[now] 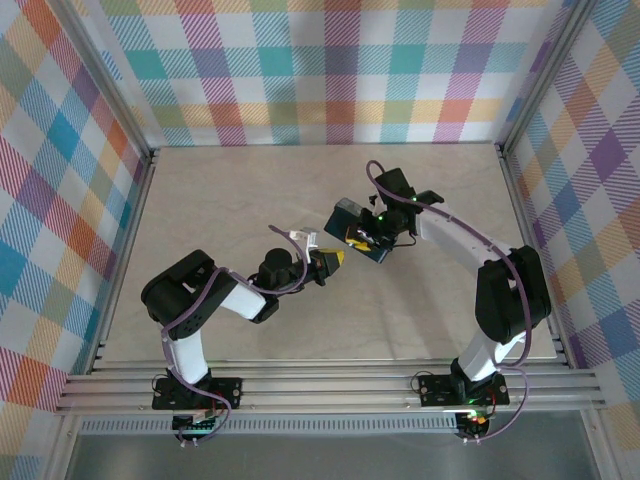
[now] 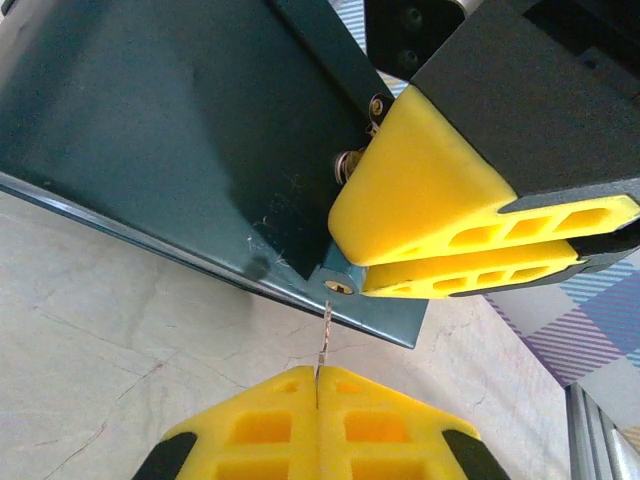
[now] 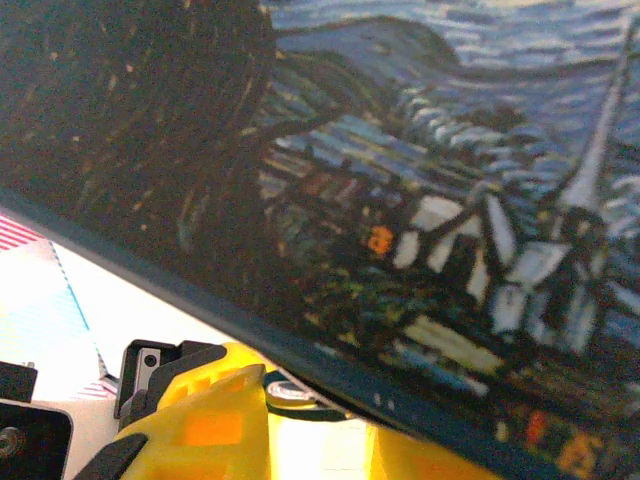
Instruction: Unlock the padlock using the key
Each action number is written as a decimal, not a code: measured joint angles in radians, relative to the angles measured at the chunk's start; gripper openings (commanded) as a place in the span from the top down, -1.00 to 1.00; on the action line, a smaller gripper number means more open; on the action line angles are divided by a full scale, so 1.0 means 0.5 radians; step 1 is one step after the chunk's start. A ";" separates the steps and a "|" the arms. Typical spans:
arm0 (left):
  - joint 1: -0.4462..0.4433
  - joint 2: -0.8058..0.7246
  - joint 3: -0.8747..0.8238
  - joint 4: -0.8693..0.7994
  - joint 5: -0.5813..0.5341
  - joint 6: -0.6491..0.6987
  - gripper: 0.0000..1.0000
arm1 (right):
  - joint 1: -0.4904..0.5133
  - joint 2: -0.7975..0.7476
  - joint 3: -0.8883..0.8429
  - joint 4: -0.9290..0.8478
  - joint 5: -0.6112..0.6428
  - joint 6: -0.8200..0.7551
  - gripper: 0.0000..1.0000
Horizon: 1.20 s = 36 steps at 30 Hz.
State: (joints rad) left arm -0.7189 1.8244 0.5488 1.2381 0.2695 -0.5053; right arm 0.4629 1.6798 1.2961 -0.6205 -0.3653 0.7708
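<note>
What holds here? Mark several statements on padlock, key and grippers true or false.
1. The left gripper pinches the key. True.
2. The key lies flat on the table. False: it is held in the fingers, its tip at the edge of the padlock.
3. The right gripper holds the padlock. True.
4. The left gripper is wide open. False: it is shut on the key.

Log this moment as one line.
left gripper shut on key | right gripper shut on padlock | key tip at keyhole | insertion: cannot tell
</note>
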 measured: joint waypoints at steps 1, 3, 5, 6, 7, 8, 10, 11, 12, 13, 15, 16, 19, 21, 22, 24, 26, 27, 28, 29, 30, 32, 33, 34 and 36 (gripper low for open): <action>0.000 0.000 -0.002 0.007 0.002 -0.001 1.00 | 0.000 -0.001 -0.002 0.000 -0.001 0.001 1.00; 0.000 0.000 -0.005 0.027 0.002 -0.009 1.00 | 0.000 -0.001 -0.003 0.002 -0.001 0.000 1.00; 0.000 0.000 -0.005 0.052 0.003 -0.022 1.00 | 0.000 -0.003 -0.009 0.010 -0.002 0.000 1.00; 0.000 0.002 -0.005 0.056 0.003 -0.034 1.00 | 0.000 -0.004 -0.013 0.014 -0.005 0.000 1.00; 0.000 0.005 -0.005 0.062 0.003 -0.040 1.00 | 0.000 -0.006 -0.016 0.017 -0.007 0.000 1.00; 0.000 0.010 -0.005 0.069 0.004 -0.048 1.00 | 0.000 -0.008 -0.021 0.021 -0.007 0.000 1.00; 0.000 0.023 -0.005 0.084 0.005 -0.062 1.00 | 0.000 -0.016 -0.031 0.028 -0.008 0.000 1.00; 0.000 0.027 -0.005 0.092 0.005 -0.066 1.00 | 0.000 -0.020 -0.035 0.029 -0.008 0.000 1.00; 0.000 0.031 -0.005 0.095 0.008 -0.069 1.00 | 0.000 -0.026 -0.040 0.030 -0.008 0.000 1.00; 0.000 0.036 -0.003 0.097 0.015 -0.076 1.00 | 0.000 -0.032 -0.046 0.030 -0.009 0.000 1.00; 0.000 0.046 0.000 0.098 0.020 -0.091 1.00 | 0.000 -0.041 -0.050 0.029 -0.018 0.000 1.00; 0.000 0.054 0.005 0.101 0.021 -0.100 1.00 | 0.000 -0.043 -0.050 0.029 -0.024 0.000 1.00; 0.000 0.067 0.011 0.103 0.038 -0.113 1.00 | 0.000 -0.044 -0.050 0.029 -0.030 0.000 1.00; 0.000 0.067 0.011 0.105 0.044 -0.114 1.00 | 0.000 -0.045 -0.050 0.030 -0.030 0.000 1.00; 0.000 0.067 0.011 0.105 0.050 -0.114 1.00 | 0.000 -0.045 -0.052 0.030 -0.031 0.000 1.00; 0.000 0.067 0.011 0.105 0.056 -0.116 1.00 | 0.000 -0.047 -0.056 0.034 -0.031 0.000 1.00; 0.000 0.067 0.011 0.105 0.057 -0.120 1.00 | -0.005 -0.053 -0.069 0.047 -0.031 0.000 1.00; 0.000 0.067 0.011 0.105 0.056 -0.120 1.00 | -0.008 -0.056 -0.077 0.052 -0.032 0.000 1.00; 0.000 0.067 0.011 0.106 0.056 -0.121 1.00 | -0.010 -0.060 -0.082 0.053 -0.031 -0.001 1.00; 0.000 0.067 0.011 0.109 0.057 -0.121 1.00 | -0.011 -0.063 -0.083 0.053 -0.031 -0.001 1.00; 0.000 0.067 0.011 0.111 0.057 -0.121 1.00 | -0.011 -0.064 -0.087 0.056 -0.031 -0.001 1.00; 0.000 0.067 0.011 0.111 0.057 -0.127 1.00 | -0.013 -0.067 -0.091 0.059 -0.031 -0.001 1.00; 0.000 0.067 0.011 0.111 0.057 -0.128 1.00 | -0.013 -0.067 -0.092 0.060 -0.031 -0.001 1.00; 0.000 0.067 0.011 0.111 0.057 -0.128 1.00 | -0.015 -0.067 -0.093 0.060 -0.034 -0.001 1.00; 0.000 0.067 0.011 0.111 0.063 -0.129 1.00 | -0.020 -0.067 -0.095 0.063 -0.045 -0.001 1.00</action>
State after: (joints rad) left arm -0.7189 1.8580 0.5545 1.2934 0.3008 -0.5697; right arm 0.4530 1.6463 1.2488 -0.5892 -0.3878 0.7704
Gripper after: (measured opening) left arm 0.046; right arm 0.209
